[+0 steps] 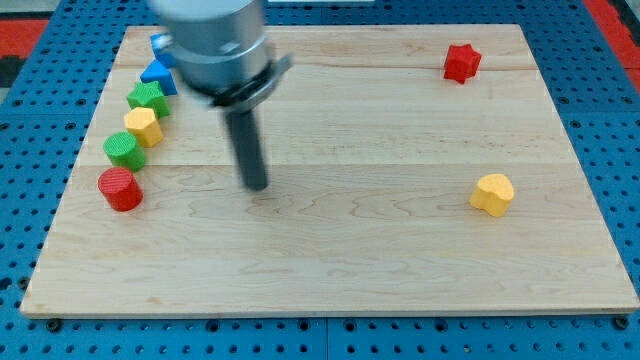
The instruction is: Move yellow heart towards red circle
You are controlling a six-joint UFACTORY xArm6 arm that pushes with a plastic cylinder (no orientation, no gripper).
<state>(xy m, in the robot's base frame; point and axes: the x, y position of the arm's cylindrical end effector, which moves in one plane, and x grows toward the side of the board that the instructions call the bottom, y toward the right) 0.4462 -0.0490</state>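
Nearest the view's bottom, the bare wood of the tabletop is being shown. A little higher, at the view's right, the yellow heart is being seen lying alone, well apart from everything else. Across the board at the view's left, the red circle is being seen at the lower end of a slanting row of blocks. The tool here is a plain dark rod (with no jaws to open, close or hold anything), and my tip is being held on the wood between the two, nearer the red circle and touching no block. Further up the row, a green circle, a yellow block, a green block and a blue triangle are being shown, with another blue block partly hidden behind the arm. At the view's top right, a red star is being seen.
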